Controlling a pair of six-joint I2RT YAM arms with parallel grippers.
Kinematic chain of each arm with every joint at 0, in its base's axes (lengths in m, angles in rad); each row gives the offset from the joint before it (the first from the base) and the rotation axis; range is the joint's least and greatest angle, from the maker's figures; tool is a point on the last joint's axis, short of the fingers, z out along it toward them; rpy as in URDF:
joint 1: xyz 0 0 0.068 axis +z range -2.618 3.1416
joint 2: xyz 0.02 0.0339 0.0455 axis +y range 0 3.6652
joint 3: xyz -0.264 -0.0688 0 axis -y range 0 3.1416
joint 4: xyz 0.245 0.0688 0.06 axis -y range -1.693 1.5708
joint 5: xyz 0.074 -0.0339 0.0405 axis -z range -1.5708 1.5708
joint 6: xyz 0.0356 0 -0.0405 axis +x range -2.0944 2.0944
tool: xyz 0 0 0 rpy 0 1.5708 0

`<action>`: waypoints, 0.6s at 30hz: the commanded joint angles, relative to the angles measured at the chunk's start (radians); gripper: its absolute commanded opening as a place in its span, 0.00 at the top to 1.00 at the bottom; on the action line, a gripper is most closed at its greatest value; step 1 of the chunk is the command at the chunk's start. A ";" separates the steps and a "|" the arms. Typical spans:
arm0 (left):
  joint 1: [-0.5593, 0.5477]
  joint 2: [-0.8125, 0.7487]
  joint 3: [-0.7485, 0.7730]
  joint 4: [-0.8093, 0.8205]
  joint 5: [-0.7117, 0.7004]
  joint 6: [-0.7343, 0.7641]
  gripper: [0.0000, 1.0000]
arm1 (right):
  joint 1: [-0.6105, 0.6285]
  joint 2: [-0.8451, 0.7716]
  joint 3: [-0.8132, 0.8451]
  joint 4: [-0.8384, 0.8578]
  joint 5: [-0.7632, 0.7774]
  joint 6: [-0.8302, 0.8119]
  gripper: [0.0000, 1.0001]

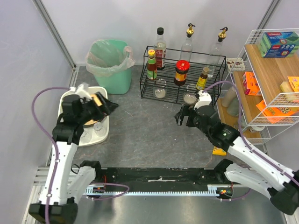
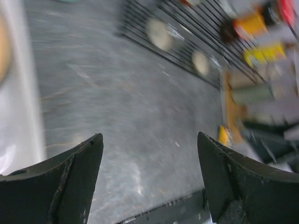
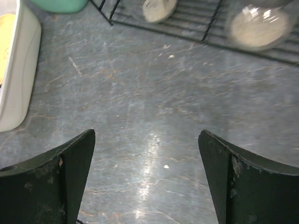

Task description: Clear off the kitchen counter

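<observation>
The kitchen counter (image 1: 140,135) is the dark grey, stone-like worktop that fills the middle of the top view, between the two arms and the back wall. Its central part is bare.

The left gripper (image 1: 103,104) hangs above the right side of the white plastic tub (image 1: 106,131), which stands on the left part of the counter. Its fingers are spread wide and there is nothing between them. The right gripper (image 1: 183,118) is above the counter, just in front of the right end of the black wire rack (image 1: 174,94). Its fingers are also wide apart and hold nothing.

The rack stands at the back of the counter and carries bottles and two glasses. A green waste bin (image 1: 110,70) with a plastic bag stands left of the rack. A small yellow object (image 1: 218,150) lies on the counter beside the right arm, partly hidden.
</observation>
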State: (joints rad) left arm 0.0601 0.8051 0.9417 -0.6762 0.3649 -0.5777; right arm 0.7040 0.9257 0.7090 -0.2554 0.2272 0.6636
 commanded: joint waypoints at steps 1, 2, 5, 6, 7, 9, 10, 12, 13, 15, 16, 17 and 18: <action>-0.302 0.017 0.005 0.152 0.072 0.015 0.14 | 0.002 -0.111 0.113 -0.160 0.161 -0.148 0.02; -0.348 0.026 0.006 0.152 0.063 0.019 0.14 | 0.002 -0.128 0.124 -0.188 0.178 -0.169 0.02; -0.471 0.028 0.003 0.129 0.005 0.036 0.13 | 0.002 -0.172 0.168 -0.249 0.199 -0.231 0.02; -0.502 0.025 -0.001 0.122 0.000 0.044 0.13 | 0.002 -0.188 0.181 -0.264 0.199 -0.252 0.02; -0.520 0.017 -0.006 0.112 -0.001 0.052 0.13 | 0.002 -0.209 0.193 -0.281 0.199 -0.275 0.02; -0.548 -0.006 -0.014 0.104 0.003 0.058 0.13 | 0.002 -0.250 0.216 -0.307 0.186 -0.327 0.02; -0.560 -0.024 -0.015 0.095 0.000 0.062 0.13 | 0.002 -0.275 0.233 -0.324 0.178 -0.353 0.02; -0.566 -0.061 -0.003 0.058 -0.030 0.073 0.13 | 0.002 -0.321 0.279 -0.366 0.170 -0.384 0.02; -0.566 -0.079 0.014 0.025 -0.062 0.081 0.13 | 0.002 -0.341 0.303 -0.384 0.173 -0.384 0.02; -0.568 -0.115 0.049 -0.047 -0.145 0.113 0.13 | 0.002 -0.395 0.354 -0.400 0.160 -0.387 0.02; -0.565 -0.128 0.078 -0.087 -0.185 0.128 0.13 | 0.002 -0.413 0.374 -0.409 0.153 -0.390 0.02; -0.565 -0.139 0.097 -0.120 -0.216 0.145 0.12 | 0.002 -0.433 0.395 -0.413 0.147 -0.398 0.02; -0.565 -0.150 0.120 -0.155 -0.243 0.157 0.12 | 0.002 -0.447 0.414 -0.419 0.136 -0.406 0.02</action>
State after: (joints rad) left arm -0.5045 0.7017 0.9577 -0.7063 0.2726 -0.5198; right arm 0.7040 0.5507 1.0180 -0.6266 0.3801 0.3218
